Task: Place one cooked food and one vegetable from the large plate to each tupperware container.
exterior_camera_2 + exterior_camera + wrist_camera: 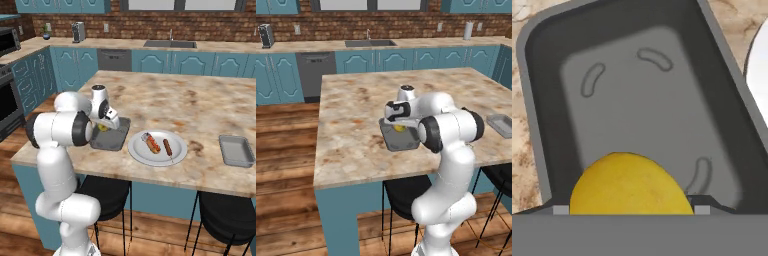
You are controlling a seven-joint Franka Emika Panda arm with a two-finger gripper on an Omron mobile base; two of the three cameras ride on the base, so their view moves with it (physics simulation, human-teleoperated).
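A white robot arm is holding its claw point(104, 126) over the near grey tray point(647, 95), gripping the yellow vegetable point(631, 184) just above the tray floor. Judging by this, it is delivering; next, opening to drop it

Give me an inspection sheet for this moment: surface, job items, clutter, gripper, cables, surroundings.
Surface: marble island counter.
Job items: yellow vegetable between the gripper's tips, over the near tray; it may be held, contact not visible. Plate carries a hot-dog-like piece and a brown sausage. Far tray holds nothing.
Clutter: nothing seen.
Gripper: gripper low over the near tray; jaw state unclear.
Cables: nothing seen.
Surroundings: black stools, teal cabinets, sink, brick wall.
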